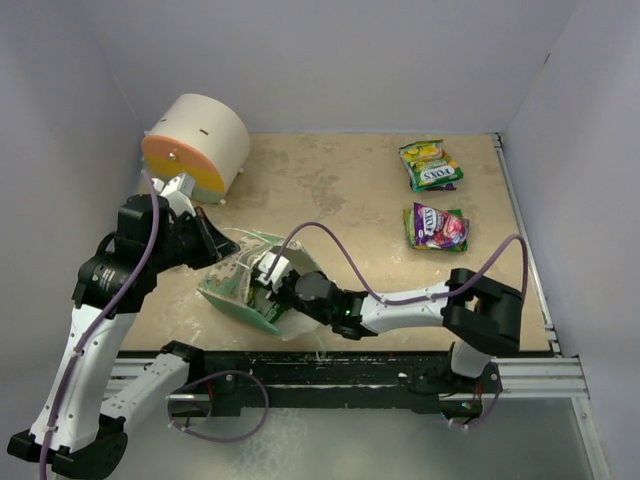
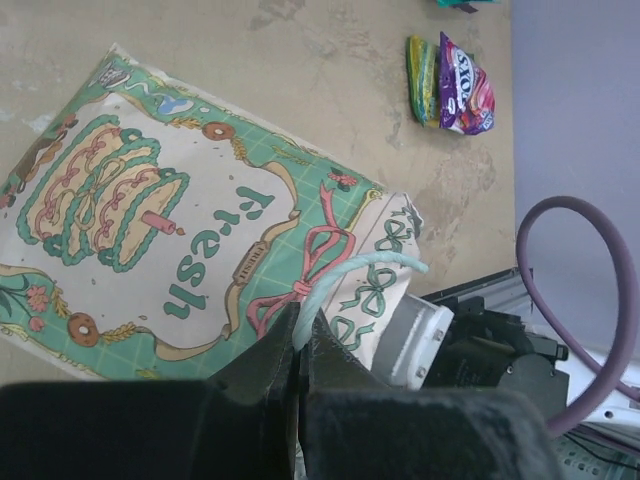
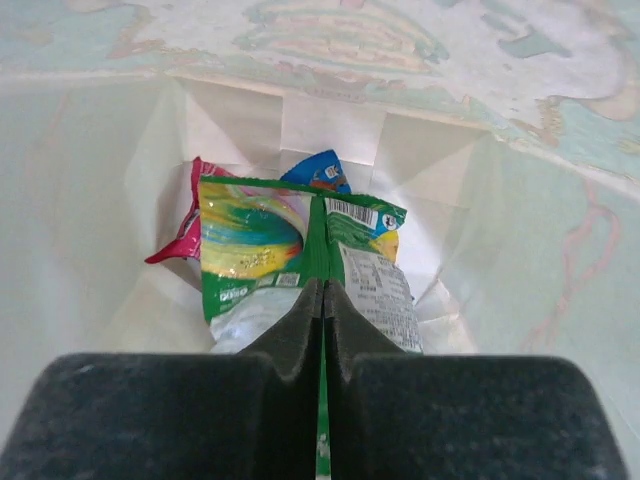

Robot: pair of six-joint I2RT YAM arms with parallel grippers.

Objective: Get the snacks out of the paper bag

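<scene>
You've got at least seven packets: two purple, two yellow-green, green-white [image 3: 300, 260], pink [image 3: 185, 225], blue [image 3: 318, 172], plus one paper bag [image 2: 200, 200] and one cream cylinder [image 1: 200, 140].

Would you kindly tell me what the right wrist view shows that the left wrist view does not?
Right wrist only: the pale inside of the paper bag, the right fingers shut on a green-white packet, a pink packet behind it. Left wrist only: the left fingers pinching the bag's string handle, a purple packet on the table. Both: the paper bag.
</scene>
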